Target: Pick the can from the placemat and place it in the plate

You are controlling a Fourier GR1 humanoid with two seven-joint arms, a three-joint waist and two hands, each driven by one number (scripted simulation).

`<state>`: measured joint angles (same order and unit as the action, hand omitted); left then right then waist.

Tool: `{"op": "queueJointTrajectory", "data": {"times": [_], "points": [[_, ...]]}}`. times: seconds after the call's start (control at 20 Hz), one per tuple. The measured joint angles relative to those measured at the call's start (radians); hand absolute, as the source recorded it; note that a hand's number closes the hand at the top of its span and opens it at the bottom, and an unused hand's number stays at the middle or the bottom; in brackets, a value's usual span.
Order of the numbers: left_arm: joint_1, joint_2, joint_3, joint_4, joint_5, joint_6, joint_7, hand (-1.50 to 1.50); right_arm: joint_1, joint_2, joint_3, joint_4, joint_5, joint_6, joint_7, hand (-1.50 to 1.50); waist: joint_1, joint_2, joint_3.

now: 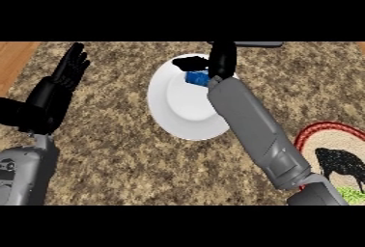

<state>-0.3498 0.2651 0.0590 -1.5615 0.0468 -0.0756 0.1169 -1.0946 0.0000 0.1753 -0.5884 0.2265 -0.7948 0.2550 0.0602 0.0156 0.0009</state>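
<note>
While the right forearm reaches across the counter, these things show in the head view:

Plates: one white plate (182,103), round, lying on the speckled brown counter (128,154).
Cans: one blue can (197,77), only partly visible, over the far part of the plate, not on the placemat.
Placemats: one placemat (333,154) at the right edge, with red rim and a black animal figure; nothing stands on the part that shows.
Right hand: the right hand (222,60) is above the far rim of the plate, open beside the can, its thumb stretched out, and hiding only part of it.
Left hand: the left hand (70,70) is at the left side, fingers straight and pointing up, grasping nothing, well apart from the plate.
Plate content: I cannot tell if the can touches the plate.
</note>
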Motion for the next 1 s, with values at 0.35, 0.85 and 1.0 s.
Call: {"op": "queueJointTrajectory", "data": {"times": [0.35, 0.85, 1.0], "points": [[0.058, 0.003, 0.018, -0.044, -0.008, 0.009, 0.015, 0.00, 0.127, -0.025, -0.073, -0.132, -0.085, -0.001, -0.115, -1.50, -0.045, -0.014, 0.000], [0.083, 0.018, 0.061, -0.052, 0.006, -0.009, 0.010, 0.00, 0.504, -0.182, -0.047, -0.590, -0.114, 0.150, -0.101, -1.50, -0.075, -0.021, -0.001], [0.090, 0.005, 0.051, -0.064, -0.007, -0.003, 0.015, 0.00, 0.607, -0.236, -0.057, -0.702, -0.125, 0.204, -0.091, -1.50, -0.073, -0.020, -0.001]]}}
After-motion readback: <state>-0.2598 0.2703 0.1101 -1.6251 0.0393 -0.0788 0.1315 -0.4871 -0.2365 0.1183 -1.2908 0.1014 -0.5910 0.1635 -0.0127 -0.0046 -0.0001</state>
